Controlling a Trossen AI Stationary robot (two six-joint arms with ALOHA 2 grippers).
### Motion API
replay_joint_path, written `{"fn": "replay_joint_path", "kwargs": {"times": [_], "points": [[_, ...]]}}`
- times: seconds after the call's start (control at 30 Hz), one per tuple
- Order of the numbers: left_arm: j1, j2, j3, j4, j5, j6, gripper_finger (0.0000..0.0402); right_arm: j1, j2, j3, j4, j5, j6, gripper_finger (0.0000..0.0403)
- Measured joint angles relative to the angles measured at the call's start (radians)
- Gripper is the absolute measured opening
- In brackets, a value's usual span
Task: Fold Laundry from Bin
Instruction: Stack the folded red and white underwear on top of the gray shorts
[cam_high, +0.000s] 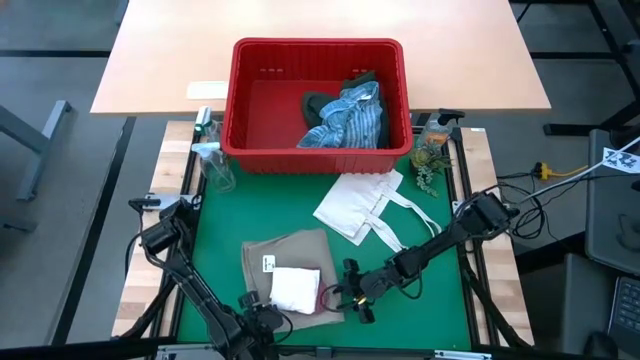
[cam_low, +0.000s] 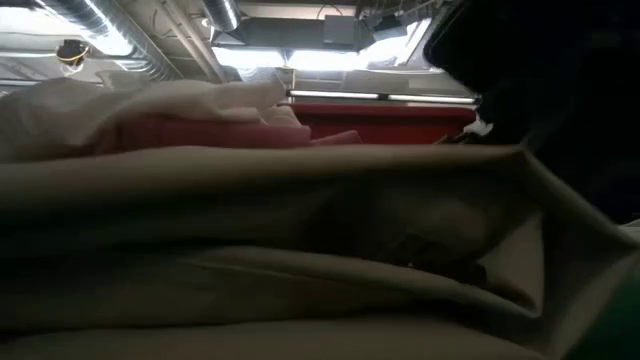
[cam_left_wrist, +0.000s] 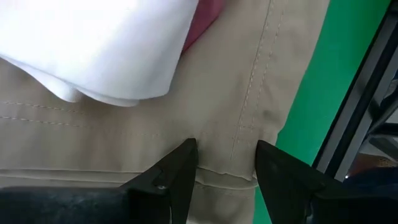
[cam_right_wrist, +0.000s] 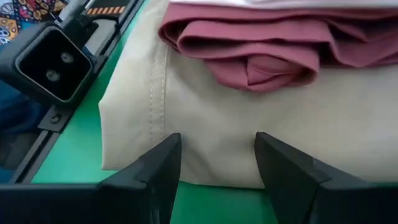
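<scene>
The tan garment (cam_high: 290, 262) lies folded flat on the green surface (cam_high: 440, 300) at the near side, its long axis running roughly from the near edge toward the bin (cam_high: 318, 105), slightly skewed. On its near half sit the small white cloth (cam_high: 296, 288) and, under that, the small maroon cloth (cam_high: 322, 298), whose edge peeks out on the right.

The bin stands at the far edge of the green surface, its long side across the table. Inside, bunched against its right wall, lie the blue-white striped shirt (cam_high: 352, 118) and the dark green garment (cam_high: 318, 103); the rest of the bin floor is bare red. A flat white tote bag (cam_high: 365, 205) lies between the bin and the folded pile.

The left gripper (cam_left_wrist: 227, 171) is at the near edge of the tan garment, jaws parted over a stitched hem, holding nothing. The right gripper (cam_right_wrist: 217, 165) is at the pile's right side, jaws wide apart just before the tan fold, empty.

Only the right wrist view shows the maroon cloth's rolled folds; the low view is mostly blocked by tan cloth, with a strip of the red bin beyond.
</scene>
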Motion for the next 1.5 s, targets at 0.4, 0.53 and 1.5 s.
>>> {"fn": "replay_joint_path", "kwargs": {"times": [0.4, 0.53, 1.5], "points": [[0.017, -0.017, 0.097, -0.075, 0.018, 0.003, 0.0158, 0.000, -0.034, -0.001, -0.024, -0.017, 0.005, 0.0207], [0.027, -0.020, 0.165, -0.087, 0.017, 0.055, 0.0158, 0.000, -0.099, -0.001, -0.051, -0.031, 0.004, 0.0207], [0.371, -0.023, 0.181, -0.666, -0.150, 0.157, 0.0158, -0.320, -0.175, -0.001, -0.088, 0.025, -0.077, 0.0207]]}}
